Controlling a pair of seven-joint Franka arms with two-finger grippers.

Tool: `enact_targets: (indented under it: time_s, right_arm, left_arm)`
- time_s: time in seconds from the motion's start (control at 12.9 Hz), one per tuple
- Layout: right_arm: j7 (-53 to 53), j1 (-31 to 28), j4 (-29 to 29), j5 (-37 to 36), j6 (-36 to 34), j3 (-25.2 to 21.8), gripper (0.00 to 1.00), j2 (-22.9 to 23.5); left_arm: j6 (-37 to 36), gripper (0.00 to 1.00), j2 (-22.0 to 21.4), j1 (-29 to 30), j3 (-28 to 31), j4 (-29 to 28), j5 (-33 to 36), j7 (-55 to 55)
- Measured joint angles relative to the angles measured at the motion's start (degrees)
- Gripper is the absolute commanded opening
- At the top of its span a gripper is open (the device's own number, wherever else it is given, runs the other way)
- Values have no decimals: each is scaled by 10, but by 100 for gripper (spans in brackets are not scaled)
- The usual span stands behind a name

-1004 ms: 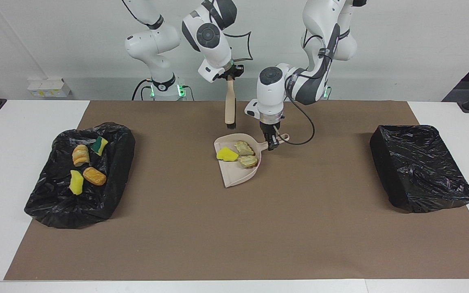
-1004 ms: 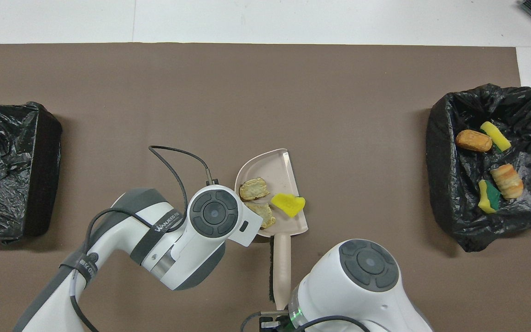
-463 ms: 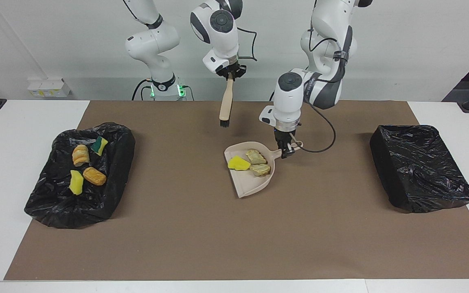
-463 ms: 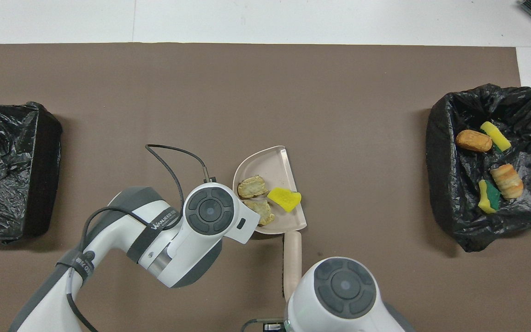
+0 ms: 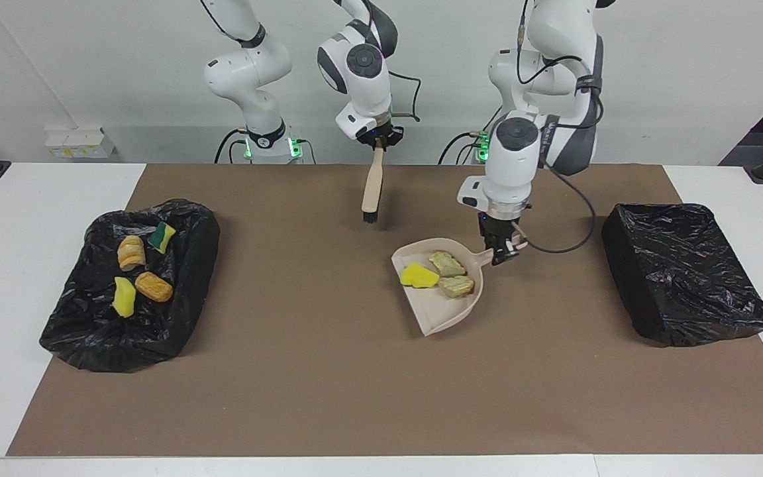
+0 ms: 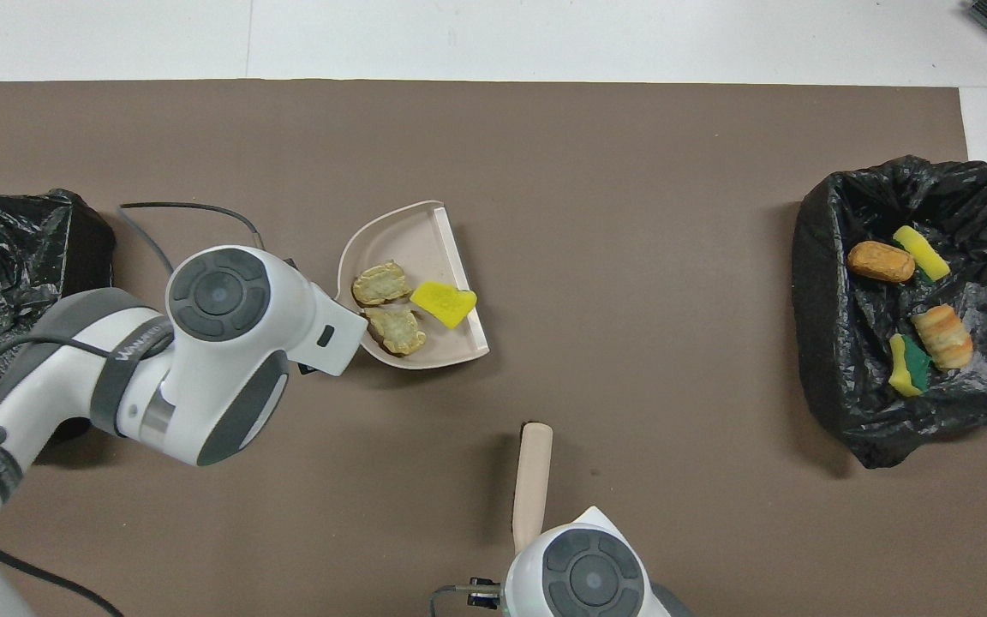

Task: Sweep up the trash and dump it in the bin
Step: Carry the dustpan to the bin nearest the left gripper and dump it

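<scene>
We note L gripper point(image 5: 502, 255) pinching handle of beige plastic dustpan point(image 5: 444, 308), raised over brown mat point(image 5: 328, 371). In pan: yellow sponge piece point(image 5: 419, 275) & two tan bread-like chunks point(image 5: 447, 264). R gripper point(image 5: 377, 143) clamps beige-handled brush point(image 5: 370, 189), hanging near pan. Four scraps point(image 5: 138, 270) in black-lined bin point(image 5: 90, 338) at R arm's end.

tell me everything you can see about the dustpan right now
The dustpan is a beige, plastic-looking scoop with a rounded back wall, a flat open lip and a short handle. The left gripper is shut on that handle and holds the pan over the brown mat, about level, between the table's middle and the bin without trash in it. Three scraps lie in it: a yellow sponge piece and two tan bread-like chunks.
</scene>
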Motion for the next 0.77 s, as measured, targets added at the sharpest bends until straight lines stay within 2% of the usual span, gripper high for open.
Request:
enact_targets:
  time_s: [0.15,0.46,0.54,0.62,0.7,0.77]
  right_arm:
    - [0,15,-14,-9,24,0,0,13]
    - [-24,28,-29,-57,58,0,1,42]
    - [-28,28,-34,-61,64,0,5,42]
    - [-30,27,-36,-62,67,0,24,42]
    - [-31,27,-38,-62,73,0,68,42]
    - [-32,27,-39,-62,79,0,100,43]
  left_arm:
    - [-36,0,-25,56,1,23,1,52]
    - [-56,0,-60,175,4,57,1,256]
    - [-58,0,-62,206,4,60,1,291]
    - [-61,0,-63,236,5,60,1,323]
    - [-66,0,-64,268,6,60,1,346]
    - [-69,0,-66,299,6,60,1,359]
